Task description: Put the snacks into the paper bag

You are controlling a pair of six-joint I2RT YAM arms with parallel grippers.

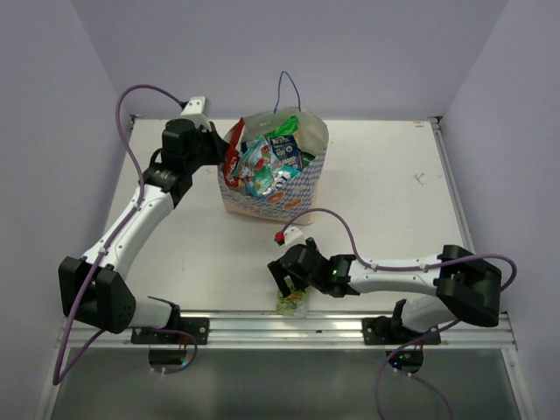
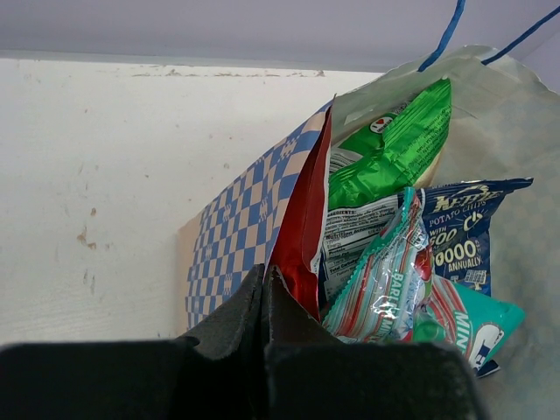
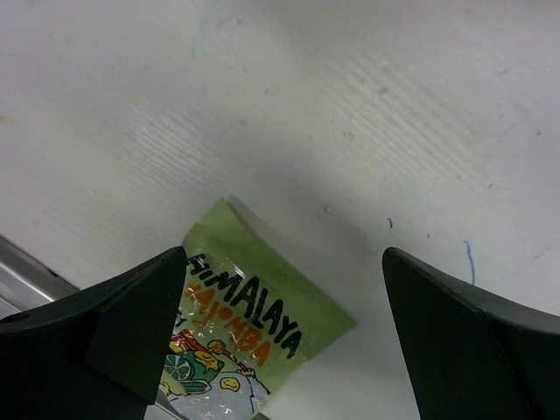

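The paper bag (image 1: pixel 302 175) stands upright at the back middle of the table, with several snacks inside. In the left wrist view I see the red packet (image 2: pixel 302 227), a green-white chip bag (image 2: pixel 394 144), the dark blue packet (image 2: pixel 459 227) and the striped candy packet (image 2: pixel 385 280) in it. My left gripper (image 1: pixel 219 150) is shut on the bag's left rim (image 2: pixel 297 175), beside the red packet. The tiny yellow-green sachet (image 1: pixel 294 303) lies flat at the table's front edge. My right gripper (image 1: pixel 284 282) is open and empty just above the sachet (image 3: pixel 249 319), a finger (image 3: pixel 131 324) on either side.
A metal rail (image 1: pixel 262 325) runs along the table's front edge, right by the sachet; it shows in the right wrist view (image 3: pixel 26 262) too. The bag's blue string handle (image 1: pixel 287 87) stands up at the back. Purple walls close the table on three sides.
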